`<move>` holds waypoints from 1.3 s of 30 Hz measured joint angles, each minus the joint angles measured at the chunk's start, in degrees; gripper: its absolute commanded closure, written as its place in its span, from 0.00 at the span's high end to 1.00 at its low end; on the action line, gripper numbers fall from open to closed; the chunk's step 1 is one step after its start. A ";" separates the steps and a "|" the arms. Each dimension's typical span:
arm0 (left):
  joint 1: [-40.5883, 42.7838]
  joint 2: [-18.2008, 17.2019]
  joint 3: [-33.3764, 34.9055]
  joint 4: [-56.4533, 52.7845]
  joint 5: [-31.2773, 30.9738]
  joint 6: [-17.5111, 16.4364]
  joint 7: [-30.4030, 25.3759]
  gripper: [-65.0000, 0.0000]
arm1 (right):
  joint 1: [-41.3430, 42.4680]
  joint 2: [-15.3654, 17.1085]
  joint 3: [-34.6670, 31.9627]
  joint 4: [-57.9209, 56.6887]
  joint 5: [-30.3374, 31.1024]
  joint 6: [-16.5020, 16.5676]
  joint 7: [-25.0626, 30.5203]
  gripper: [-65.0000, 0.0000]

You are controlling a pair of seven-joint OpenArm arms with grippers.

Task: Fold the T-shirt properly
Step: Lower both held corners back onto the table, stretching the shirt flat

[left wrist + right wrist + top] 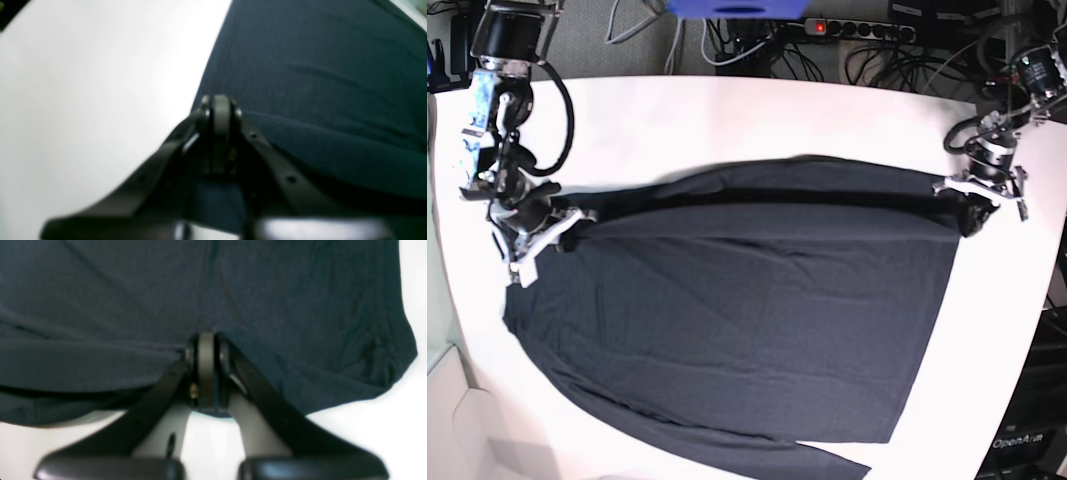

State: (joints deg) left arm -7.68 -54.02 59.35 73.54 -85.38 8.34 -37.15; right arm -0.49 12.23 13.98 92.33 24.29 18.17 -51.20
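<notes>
The dark navy T-shirt (747, 310) lies spread over the white table (727, 110), with a folded band along its far edge stretched between both arms. At the right of the base view my left gripper (972, 208) is shut on the shirt's far right corner. The left wrist view shows its jaws (220, 103) pressed together at the cloth's edge (317, 66). My right gripper (565, 228) is at the left, shut on the far left corner. In the right wrist view its jaws (206, 340) pinch a fold of the fabric (133, 290). A sleeve trails to the near edge.
Behind the table's far edge lie a power strip (857, 28) and tangled cables (757, 50). A blue object (737, 8) sits at the top centre. The table's rounded edges fall away at left and right, close to both arms.
</notes>
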 measured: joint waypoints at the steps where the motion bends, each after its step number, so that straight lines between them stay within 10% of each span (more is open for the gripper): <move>1: 0.02 0.04 0.00 -0.15 0.02 0.00 0.92 0.00 | 0.00 0.00 -0.07 0.00 0.02 0.00 0.00 0.00; 8: 0.00 0.04 0.00 -0.79 0.02 0.02 2.08 0.02 | -0.02 0.11 -0.07 0.00 0.00 0.00 -0.04 0.17; 18: 0.22 -0.17 0.00 0.85 -0.39 0.02 2.08 0.51 | -0.61 0.13 0.07 0.15 0.07 0.00 0.00 0.42; 31: 6.40 -0.22 0.00 4.79 -0.15 0.02 1.68 0.51 | -6.16 -0.04 0.24 6.99 0.17 0.00 0.00 0.42; 39: 12.00 -0.11 0.00 4.79 -0.37 0.00 -9.25 0.51 | -7.08 -0.04 0.26 6.99 -0.02 0.02 -0.04 0.41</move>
State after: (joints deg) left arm 4.32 -54.13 59.35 78.32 -85.76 8.34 -46.39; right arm -7.57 12.19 14.24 99.33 24.27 18.20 -51.24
